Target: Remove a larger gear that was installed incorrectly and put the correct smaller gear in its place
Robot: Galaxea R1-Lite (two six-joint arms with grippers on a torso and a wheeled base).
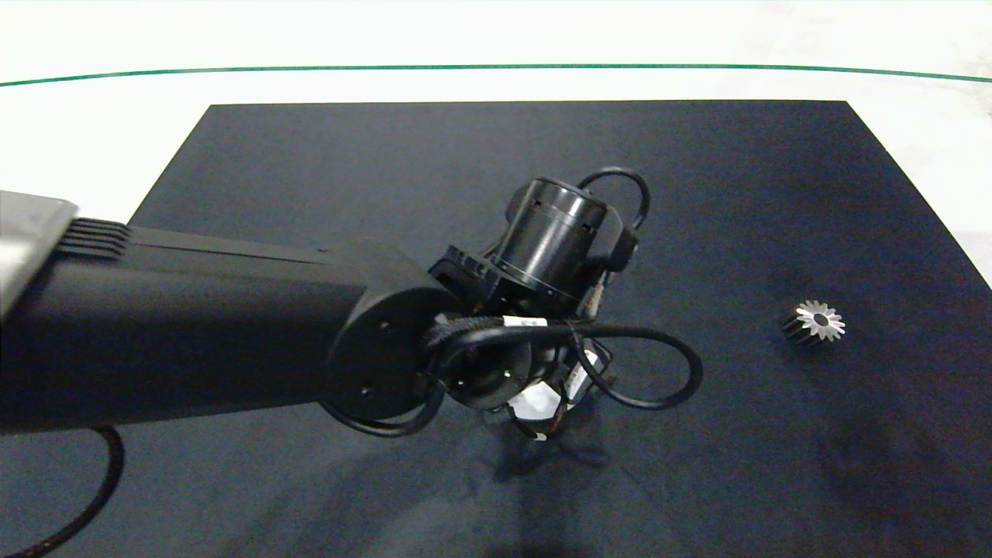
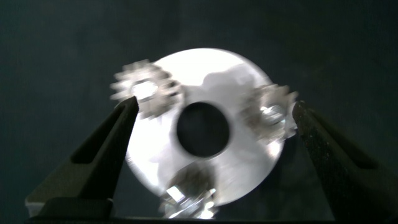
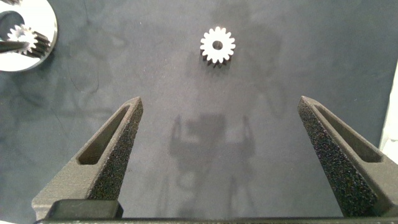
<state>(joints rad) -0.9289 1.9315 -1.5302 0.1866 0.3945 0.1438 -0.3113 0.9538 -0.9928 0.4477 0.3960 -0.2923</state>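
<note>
Currently we hold the left tool (image 2: 211,115) wide open, empty, straddling the plate (image 2: 242,174), where it may grab a wrong gear, the smaller gear (image 1: 814,322) lying well apart.

A small silver metal gear (image 1: 815,321) with short blunt teeth and a round centre bore lies flat on its face, alone on the dark mat, well apart from the shiny round plate with its mounted gears.

Left claw (image 2: 211,124) spread wide, pointing down; right claw (image 3: 219,130) spread wide, hovering
</note>
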